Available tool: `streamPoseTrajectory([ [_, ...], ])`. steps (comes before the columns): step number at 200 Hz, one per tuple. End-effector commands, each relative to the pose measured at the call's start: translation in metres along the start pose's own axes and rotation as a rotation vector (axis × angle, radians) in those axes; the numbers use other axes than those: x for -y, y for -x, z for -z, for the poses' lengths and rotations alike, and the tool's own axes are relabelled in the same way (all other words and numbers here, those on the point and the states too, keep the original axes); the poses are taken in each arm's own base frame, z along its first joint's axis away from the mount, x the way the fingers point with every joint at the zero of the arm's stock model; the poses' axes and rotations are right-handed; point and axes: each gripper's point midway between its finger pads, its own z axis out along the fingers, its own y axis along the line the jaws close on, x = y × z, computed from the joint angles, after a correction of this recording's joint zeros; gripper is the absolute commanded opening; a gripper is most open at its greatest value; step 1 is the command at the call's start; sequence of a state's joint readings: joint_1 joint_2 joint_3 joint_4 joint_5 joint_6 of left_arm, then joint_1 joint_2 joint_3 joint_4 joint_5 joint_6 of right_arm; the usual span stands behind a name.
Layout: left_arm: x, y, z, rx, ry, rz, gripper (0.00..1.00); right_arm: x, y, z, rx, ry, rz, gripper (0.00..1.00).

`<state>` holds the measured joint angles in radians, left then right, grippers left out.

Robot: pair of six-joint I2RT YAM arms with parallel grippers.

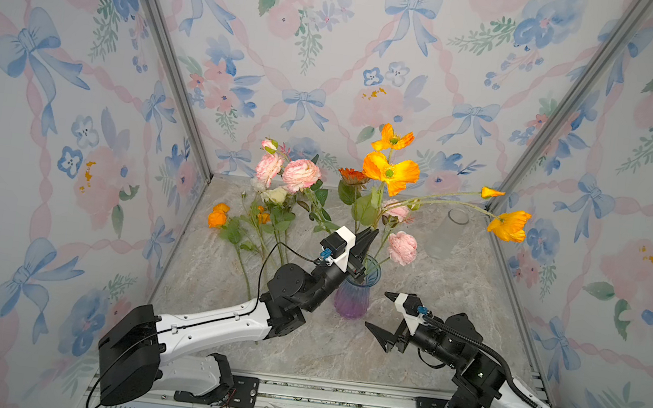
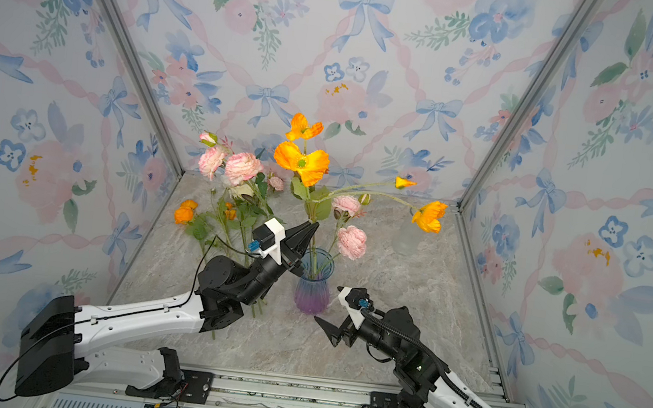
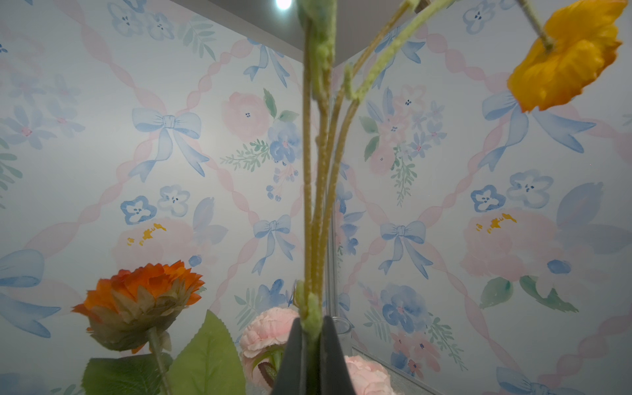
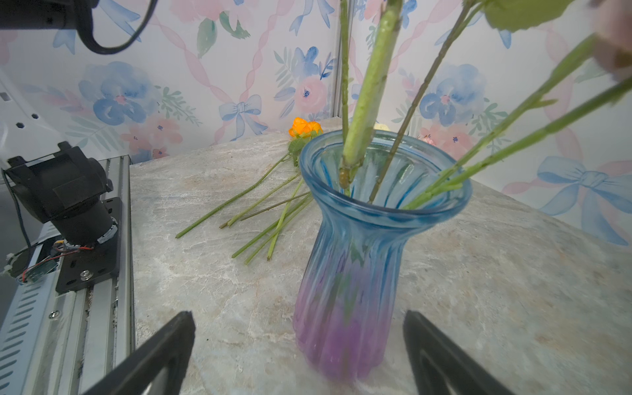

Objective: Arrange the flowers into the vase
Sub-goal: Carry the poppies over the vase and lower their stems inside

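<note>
Green stem (image 3: 307, 205) clamped by left tool (image 1: 369, 238), right tool (image 1: 377, 310) agape

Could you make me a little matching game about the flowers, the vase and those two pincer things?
1. left tool
2. right tool
3. vase
4. loose flowers

A. lying on the table
B. wide open, holding nothing
C. clamped on a poppy stem
D. upright, with stems inside

Pairs: 1-C, 2-B, 3-D, 4-A
</note>
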<state>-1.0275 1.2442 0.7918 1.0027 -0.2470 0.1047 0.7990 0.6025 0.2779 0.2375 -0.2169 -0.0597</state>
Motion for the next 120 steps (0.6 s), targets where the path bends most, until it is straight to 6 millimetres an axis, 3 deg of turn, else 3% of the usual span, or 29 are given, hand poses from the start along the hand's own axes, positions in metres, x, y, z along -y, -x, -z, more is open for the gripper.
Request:
streamPoseTrajectory([
  [1, -0.001, 0.001, 0.001, 0.025, 0.013, -0.012, 0.00, 0.000, 0.001, 0.000, 0.012, 0.006, -0.012, 0.97],
  [72, 0.004, -0.038, 0.015, -0.051, -0.010, 0.020, 0.00, 0.001, 0.000, -0.002, 0.006, 0.007, -0.014, 0.97],
  [78, 0.005, -0.055, 0.023, -0.088, -0.016, 0.017, 0.00, 0.000, 0.000, -0.001, 0.007, 0.009, -0.014, 0.97],
  [120, 0.002, -0.087, 0.039, -0.131, 0.006, 0.039, 0.07, 0.001, -0.001, -0.002, 0.004, 0.008, -0.015, 0.97],
])
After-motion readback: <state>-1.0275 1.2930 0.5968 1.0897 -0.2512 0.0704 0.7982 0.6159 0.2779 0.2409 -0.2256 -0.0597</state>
